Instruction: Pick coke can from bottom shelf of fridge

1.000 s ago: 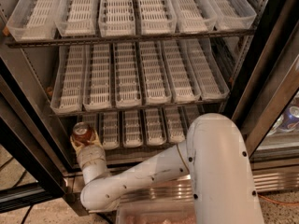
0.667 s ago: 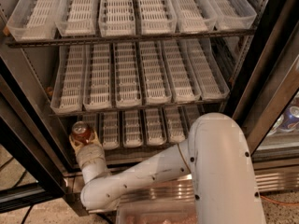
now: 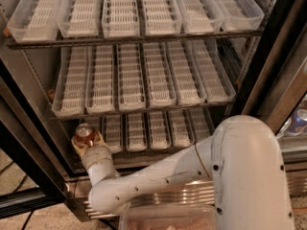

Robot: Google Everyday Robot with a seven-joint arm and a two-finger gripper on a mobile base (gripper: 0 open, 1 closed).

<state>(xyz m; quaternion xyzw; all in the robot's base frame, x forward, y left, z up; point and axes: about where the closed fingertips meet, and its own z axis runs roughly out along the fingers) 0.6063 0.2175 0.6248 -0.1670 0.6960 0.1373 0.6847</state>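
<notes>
The fridge (image 3: 268, 56) stands open with three racks of white slotted trays. The coke can (image 3: 84, 133), red with a silver top, is at the front of the leftmost lane of the bottom shelf (image 3: 148, 131). My gripper (image 3: 86, 142) is at the front left of that shelf, shut on the can, with one finger on each side of it. The can's lower body is hidden by the fingers. My white arm (image 3: 192, 171) reaches in from the lower right.
The middle rack (image 3: 144, 80) hangs close above the can. The dark door frame (image 3: 29, 143) runs just left of the gripper. A blue and silver can (image 3: 300, 121) shows at the far right. A clear plastic container (image 3: 168, 218) sits at the bottom, in front of the ribbed steel base (image 3: 192, 195).
The gripper and the can have shifted very slightly upward; the arm has also shifted to the right.
</notes>
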